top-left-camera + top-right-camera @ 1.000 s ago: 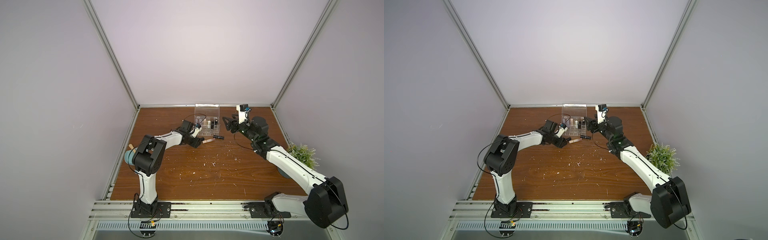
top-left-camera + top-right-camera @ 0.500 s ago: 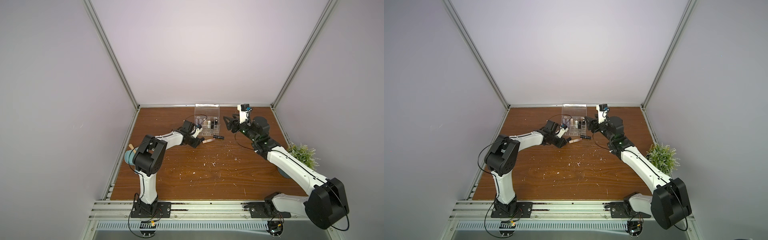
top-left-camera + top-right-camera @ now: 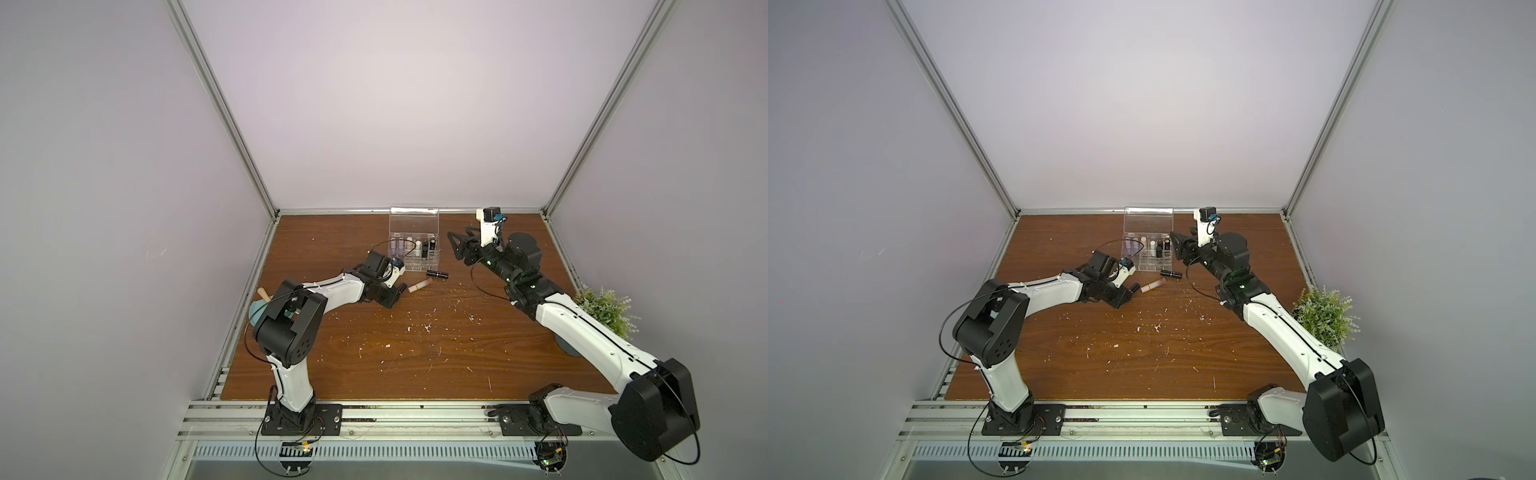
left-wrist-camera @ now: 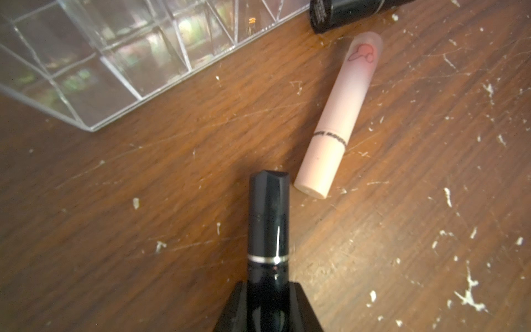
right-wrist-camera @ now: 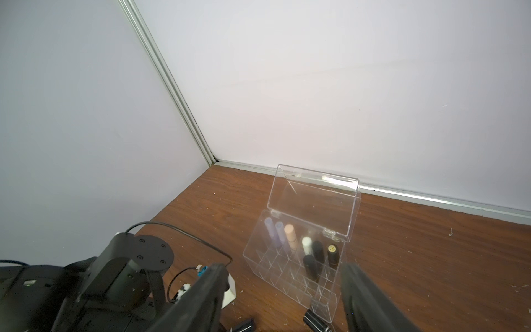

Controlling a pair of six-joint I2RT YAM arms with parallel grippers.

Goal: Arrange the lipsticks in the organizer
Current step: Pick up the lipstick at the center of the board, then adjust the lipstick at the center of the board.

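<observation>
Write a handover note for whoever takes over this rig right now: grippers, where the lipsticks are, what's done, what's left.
Grippers: left gripper is shut on a black lipstick, low over the table in front of the organizer. Right gripper is open and empty, beside the organizer.
Done: lid is up; seven lipsticks stand in the cells, mostly in the back row.
Left: slot the held one, then the pink lipstick and the loose black lipstick, both lying on the table by the organizer's front.
</observation>
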